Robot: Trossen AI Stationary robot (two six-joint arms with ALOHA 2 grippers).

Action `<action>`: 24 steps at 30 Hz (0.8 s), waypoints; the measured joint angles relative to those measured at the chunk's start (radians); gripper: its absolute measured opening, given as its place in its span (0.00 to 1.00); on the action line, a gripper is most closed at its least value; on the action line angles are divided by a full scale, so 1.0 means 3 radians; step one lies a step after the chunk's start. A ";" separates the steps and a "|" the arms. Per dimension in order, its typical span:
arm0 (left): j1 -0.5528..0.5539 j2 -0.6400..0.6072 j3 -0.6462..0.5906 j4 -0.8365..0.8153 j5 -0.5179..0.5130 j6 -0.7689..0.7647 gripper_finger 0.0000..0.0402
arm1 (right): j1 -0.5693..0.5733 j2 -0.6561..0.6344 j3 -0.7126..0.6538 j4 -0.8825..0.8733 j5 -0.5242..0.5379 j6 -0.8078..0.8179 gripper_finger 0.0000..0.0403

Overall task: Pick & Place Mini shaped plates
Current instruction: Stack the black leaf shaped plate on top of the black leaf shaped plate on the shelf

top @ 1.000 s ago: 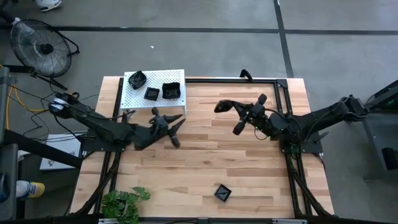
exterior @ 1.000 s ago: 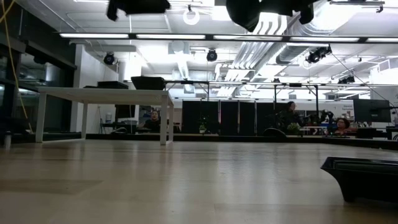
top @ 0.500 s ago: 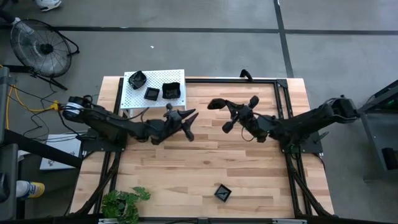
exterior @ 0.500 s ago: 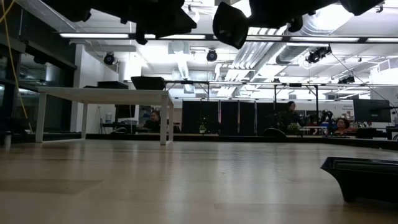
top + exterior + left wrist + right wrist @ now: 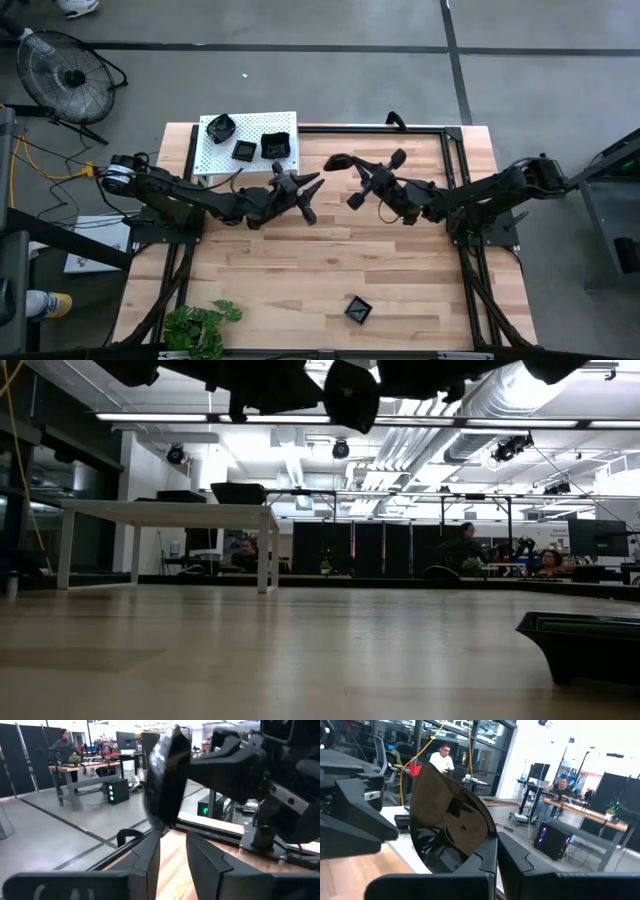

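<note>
Plate (image 5: 451, 827) held edge-on in right jaws, clamped tight, raised over counter (image 5: 330, 260), centre-far. Over last second both arms swung in toward centre. Left jaws, half open and empty, now just beside plate, not touching. You look set for handover, likely bound for shelf (image 5: 215, 158), far left, already carrying three plates (image 5: 275, 146). Spare plate (image 5: 358, 309) lies at near edge. Low view shows arm undersides, held plate and shelf, and crops spare plate at right. Held plate's shape unclear.
</note>
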 joint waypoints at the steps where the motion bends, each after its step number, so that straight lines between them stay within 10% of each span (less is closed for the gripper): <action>1: 0.0000 0.0002 0.0009 -0.0001 0.0000 -0.0001 0.23 | -0.0005 0.0032 0.0048 -0.0002 -0.0006 -0.0056 0.00; 24: -0.0009 -0.0002 0.0027 -0.0031 -0.0213 -0.0001 0.23 | 0.0214 0.0222 0.0254 -0.0042 0.0300 -0.0422 0.00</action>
